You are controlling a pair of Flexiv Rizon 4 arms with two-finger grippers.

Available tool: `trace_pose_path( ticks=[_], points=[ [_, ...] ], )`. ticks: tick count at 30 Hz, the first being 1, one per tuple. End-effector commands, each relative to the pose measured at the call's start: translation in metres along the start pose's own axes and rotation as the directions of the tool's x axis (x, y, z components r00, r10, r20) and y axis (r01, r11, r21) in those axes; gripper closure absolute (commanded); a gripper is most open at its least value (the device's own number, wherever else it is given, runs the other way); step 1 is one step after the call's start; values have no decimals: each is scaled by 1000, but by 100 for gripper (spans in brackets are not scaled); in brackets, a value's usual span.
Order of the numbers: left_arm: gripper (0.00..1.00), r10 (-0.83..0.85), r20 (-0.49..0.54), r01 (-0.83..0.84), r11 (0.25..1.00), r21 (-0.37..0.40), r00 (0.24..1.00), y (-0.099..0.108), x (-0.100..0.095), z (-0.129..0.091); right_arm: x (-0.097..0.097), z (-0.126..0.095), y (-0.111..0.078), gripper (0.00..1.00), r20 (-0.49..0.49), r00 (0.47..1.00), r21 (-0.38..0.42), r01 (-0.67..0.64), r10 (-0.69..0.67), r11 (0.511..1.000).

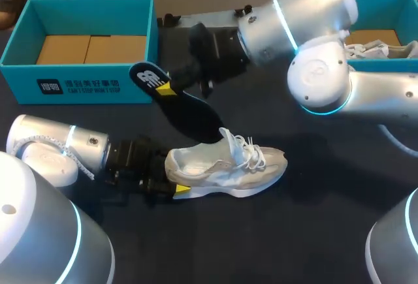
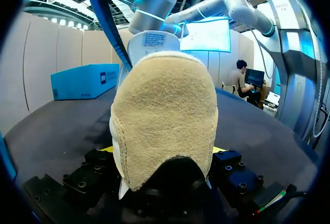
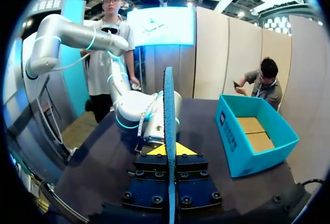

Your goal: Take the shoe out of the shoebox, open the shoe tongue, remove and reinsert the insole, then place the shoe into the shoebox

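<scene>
Nearest to me, the left end effector (image 1: 173, 179) is clamping the heel of the white shoe (image 1: 228, 166). The shoe is lying on its sole on the dark worktop (image 1: 313, 232), its long axis running straight out ahead of those fingers, toe pointing away and collar facing up. Just beyond and above it, the right end effector (image 1: 166, 88) is pinching the dark insole (image 1: 186, 111) near one end. The insole is slanting out ahead of it, free tip just beside the raised tongue. To my eye, reinsertion is hinging on lining that tip up with the opening, and the right arm is the one placed for it. Farther off, the teal shoebox (image 1: 85, 85) is sitting ahead of and beside the right end effector, well apart from the shoe.
</scene>
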State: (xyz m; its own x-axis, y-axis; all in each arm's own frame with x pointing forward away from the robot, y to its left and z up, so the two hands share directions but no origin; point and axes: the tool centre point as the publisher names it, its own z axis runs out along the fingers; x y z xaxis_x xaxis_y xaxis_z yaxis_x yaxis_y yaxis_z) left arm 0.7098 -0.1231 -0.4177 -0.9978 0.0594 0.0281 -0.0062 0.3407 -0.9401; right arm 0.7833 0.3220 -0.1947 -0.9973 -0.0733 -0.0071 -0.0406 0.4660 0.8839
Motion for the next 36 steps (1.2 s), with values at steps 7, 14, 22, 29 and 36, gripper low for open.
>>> trace_pose_path(
  ticks=[7, 14, 22, 29, 36],
  points=[
    [100, 0, 1, 0, 1000, -2, 1000, 0, 0, 1, 4, 0, -2, 100, 56, 998, -2, -1, 1, 1000],
    [100, 0, 1, 0, 1000, -2, 1000, 0, 0, 1, 4, 0, -2, 100, 56, 998, -2, -1, 1, 1000],
    [100, 0, 1, 0, 1000, -2, 1000, 0, 0, 1, 4, 0, -2, 100, 56, 998, -2, -1, 1, 1000],
    [100, 0, 1, 0, 1000, -2, 1000, 0, 0, 1, -4, -4, 33, 100, 81, 997, -167, -5, 18, 986],
    [100, 0, 1, 0, 1000, -2, 1000, 0, 0, 1, -12, -21, 65, 100, 77, 994, -279, -53, 77, 959]
  ],
)
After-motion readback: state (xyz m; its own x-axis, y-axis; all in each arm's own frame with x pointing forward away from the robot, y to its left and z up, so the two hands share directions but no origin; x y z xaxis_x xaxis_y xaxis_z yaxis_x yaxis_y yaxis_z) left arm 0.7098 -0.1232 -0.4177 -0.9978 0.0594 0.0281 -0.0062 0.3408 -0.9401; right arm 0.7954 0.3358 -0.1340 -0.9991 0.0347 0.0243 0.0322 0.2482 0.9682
